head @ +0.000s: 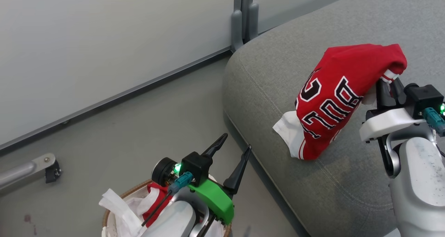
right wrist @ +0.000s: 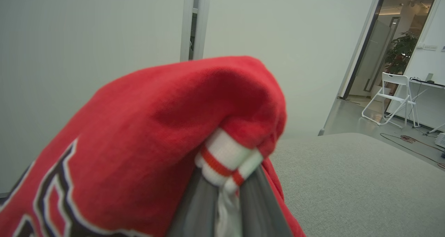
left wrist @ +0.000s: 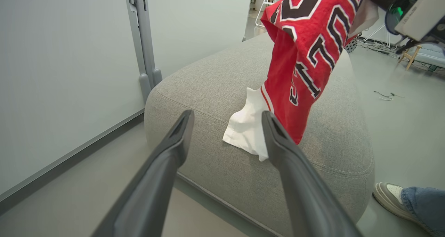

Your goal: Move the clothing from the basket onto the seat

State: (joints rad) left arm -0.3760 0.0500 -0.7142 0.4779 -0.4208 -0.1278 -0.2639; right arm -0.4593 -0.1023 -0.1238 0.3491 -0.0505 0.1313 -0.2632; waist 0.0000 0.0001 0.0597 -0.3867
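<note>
My right gripper (head: 389,80) is shut on the red jersey (head: 337,94) with black-and-white lettering, pinching its striped trim (right wrist: 226,162). The jersey hangs over the grey seat (head: 278,101), its lower white edge touching the cushion (left wrist: 247,129). My left gripper (head: 233,150) stands open with nothing between its fingers, above the basket (head: 114,202) at the bottom left. A second red garment (head: 156,195) lies in the basket among the white liner (head: 118,209); my left arm covers much of it.
A grey wall with a vertical post (head: 243,18) runs behind the seat. A metal leg with a caster (head: 48,167) stands on the floor at the left. A person's shoe and jeans leg (left wrist: 406,198) are beside the seat's near end.
</note>
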